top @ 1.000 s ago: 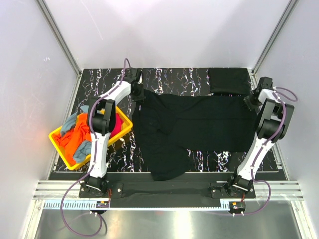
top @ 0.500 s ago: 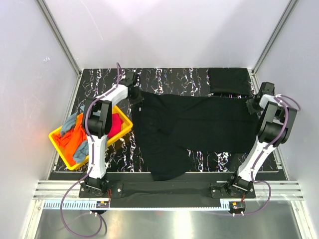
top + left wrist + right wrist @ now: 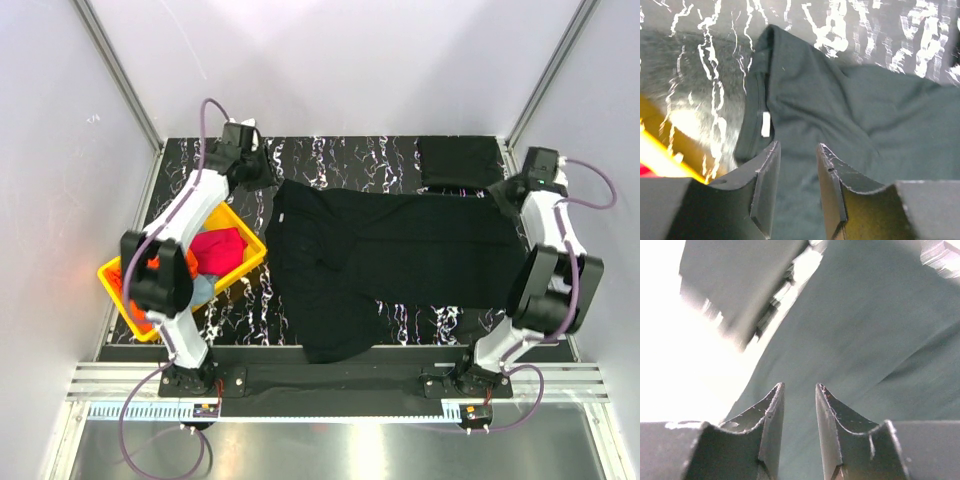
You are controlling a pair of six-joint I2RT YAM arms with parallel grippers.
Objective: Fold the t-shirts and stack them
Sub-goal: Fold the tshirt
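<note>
While left hand (image 3: pixel 797 145) and right hand (image 3: pixel 799 385) gape, black t-shirt (image 3: pixel 400 250), neck tag (image 3: pixel 765 124) (unreadable)

A black table (image 3: pixel 340 150) veined in white fills the floor of the booth. A yellow plastic tray (image 3: pixel 235 274) sits on the table's left side, turned at an angle, with 1 corner pointing toward the table's middle. 3 white walls (image 3: pixel 330 70) close in the table's left, back and right edges, and 2 grey metal posts (image 3: pixel 120 80) stand at its back corners. A silver rail (image 3: pixel 110 380) runs along the table's near edge, with a sheet of brushed steel (image 3: pixel 340 445) beyond it.
</note>
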